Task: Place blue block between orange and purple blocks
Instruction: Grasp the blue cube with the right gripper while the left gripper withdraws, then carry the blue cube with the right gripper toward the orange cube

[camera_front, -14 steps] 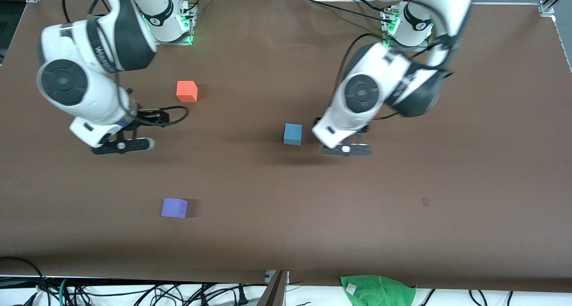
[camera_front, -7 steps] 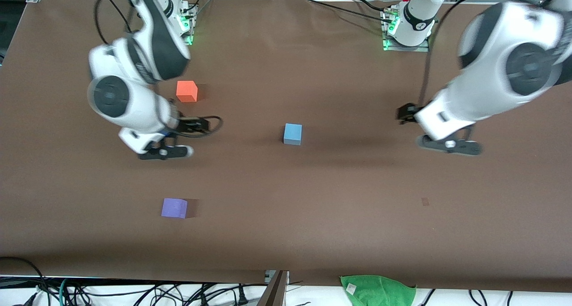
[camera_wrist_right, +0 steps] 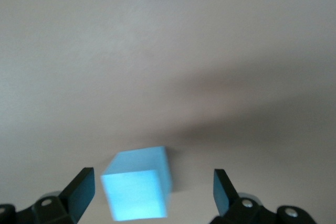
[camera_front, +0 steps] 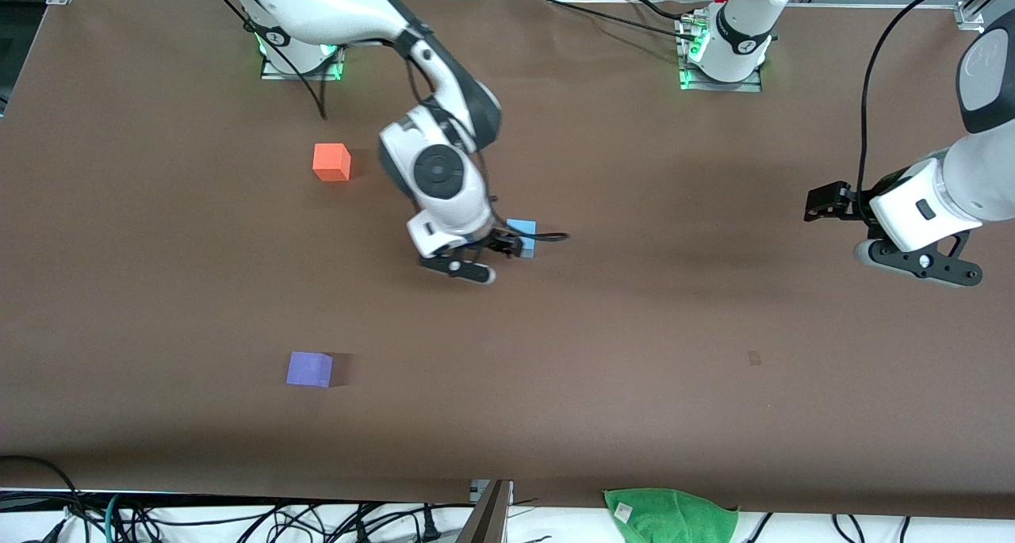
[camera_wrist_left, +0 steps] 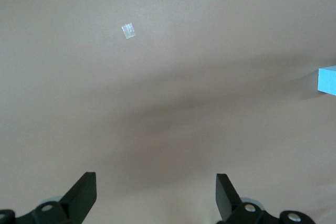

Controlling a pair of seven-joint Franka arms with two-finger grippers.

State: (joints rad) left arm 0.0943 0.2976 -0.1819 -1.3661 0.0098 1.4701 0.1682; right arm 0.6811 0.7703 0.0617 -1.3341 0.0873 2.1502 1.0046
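Right gripper (camera_front: pixel 468 269), carried by the arm that reaches out from its base to the middle of the brown surface (camera_front: pixel 634 369), hangs low over the surface beside the blue block (camera_front: pixel 523 238), with its fingers spread wide; in the right wrist view the gripper (camera_wrist_right: pixel 155 192) shows both black fingertips (camera_wrist_right: pixel 81 187) apart, and the blue block (camera_wrist_right: pixel 137 190) sits between them, nearer one finger than the other, touching neither as far as can be seen. Taking the front view as a clock face centred on the blue block, the right gripper lies at about 8 o'clock, the wrist partly covering the block's edge. Left gripper (camera_front: pixel 920 264) waits up in the air over the surface at the left arm's end, roughly 3 o'clock from the blue block and well apart from it; its own wrist view shows the gripper (camera_wrist_left: pixel 156 195) released, fingers wide, with only a corner of the blue block (camera_wrist_left: pixel 327 81) at the picture's edge. On the same clock face, the orange block (camera_front: pixel 331 162) rests at about 10 o'clock, farther from the front camera, and the purple block (camera_front: pixel 309 369) at about 8 o'clock, nearer that camera; both lie toward the right arm's end, well apart from each other and from the blue block.
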